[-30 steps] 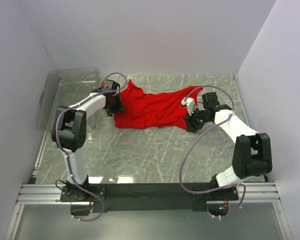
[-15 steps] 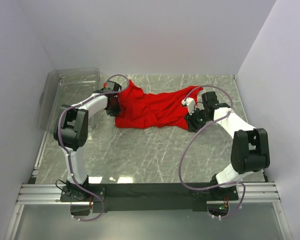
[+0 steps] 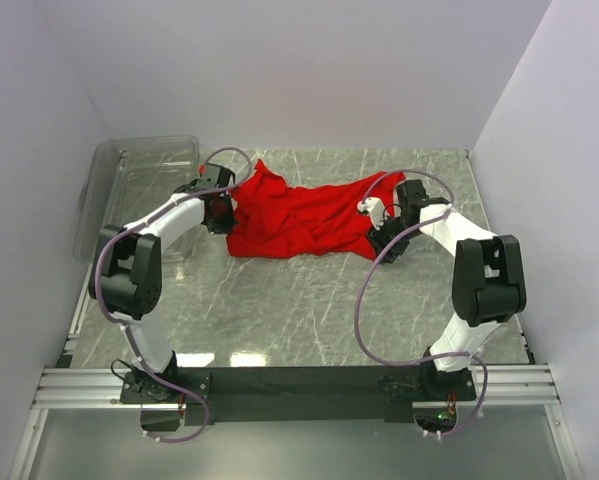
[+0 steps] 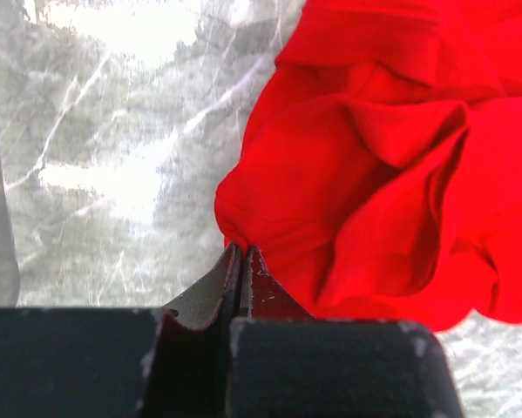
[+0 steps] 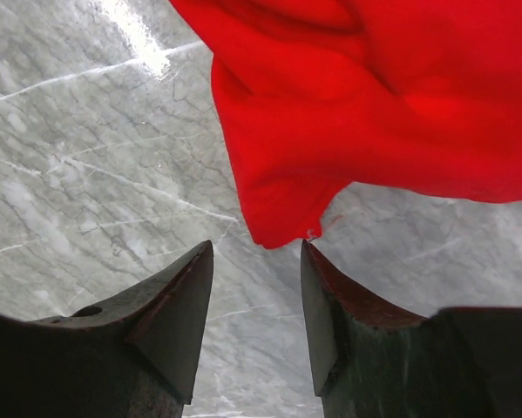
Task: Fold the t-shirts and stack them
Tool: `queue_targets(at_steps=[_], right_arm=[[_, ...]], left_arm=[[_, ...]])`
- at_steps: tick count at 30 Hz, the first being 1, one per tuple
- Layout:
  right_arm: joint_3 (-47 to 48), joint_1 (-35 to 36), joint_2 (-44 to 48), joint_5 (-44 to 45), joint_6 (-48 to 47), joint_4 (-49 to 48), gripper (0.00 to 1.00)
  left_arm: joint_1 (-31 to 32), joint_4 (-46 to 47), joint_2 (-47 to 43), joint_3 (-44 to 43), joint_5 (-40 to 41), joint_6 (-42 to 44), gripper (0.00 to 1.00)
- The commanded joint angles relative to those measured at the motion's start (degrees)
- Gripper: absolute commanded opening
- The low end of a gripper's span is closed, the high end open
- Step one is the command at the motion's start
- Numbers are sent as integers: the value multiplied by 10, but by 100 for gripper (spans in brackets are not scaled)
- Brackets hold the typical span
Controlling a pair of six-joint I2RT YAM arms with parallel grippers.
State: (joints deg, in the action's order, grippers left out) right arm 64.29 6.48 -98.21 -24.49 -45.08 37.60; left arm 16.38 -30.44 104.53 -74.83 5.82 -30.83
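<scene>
One marble table carries one red t-shirt, crumpled in the upper middle; no fold or stack is made yet. One clear plastic bin stands upper left. Two grippers: the left gripper has its fingers pressed together at the shirt's edge, and the right gripper has its fingers apart below a corner.

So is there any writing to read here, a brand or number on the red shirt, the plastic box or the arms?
No text can be read in any view.
Red t-shirt: plain cloth, no print or label showing.
Clear plastic bin: no sticker or lettering visible.
Left arm and right arm: no legible marking; anything on them is too small to make out.
</scene>
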Motion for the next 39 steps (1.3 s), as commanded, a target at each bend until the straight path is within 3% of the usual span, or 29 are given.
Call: queue_targets(at_steps=[1,7,11,12,20,28,35,36,37,39], right_arm=[[10,6,-10,16,-5,2,51],[18,14,-38,23,33,-24,40],[32,6,-37,22,41,-4,2],[29,-3,-25,21,39,-3,0],[53,-152,86,16,-18,81,0],[-38,-185,137,44,-35,70,0],[-39,-226,142,44,-41,87,0],[-37,-229,132,52,-34,86,6],[-32,-229,125,60,-5,77,36],[-24,-231,123,59,27,65,53]], left_arm=[[2,12,-42,13,-16,-5,1],[2,17,-74,38,-38,-13,1],[2,13,-106,59,-42,-9,1],[2,7,-123,70,-40,-6,1],[1,-19,-234,136,-3,-6,1],[1,-28,-317,213,-37,11,1],[8,-19,-399,248,-124,51,1],[9,-10,-402,253,-144,52,1],[10,-11,-400,254,-166,47,1],[10,-22,-377,255,-175,26,1]])
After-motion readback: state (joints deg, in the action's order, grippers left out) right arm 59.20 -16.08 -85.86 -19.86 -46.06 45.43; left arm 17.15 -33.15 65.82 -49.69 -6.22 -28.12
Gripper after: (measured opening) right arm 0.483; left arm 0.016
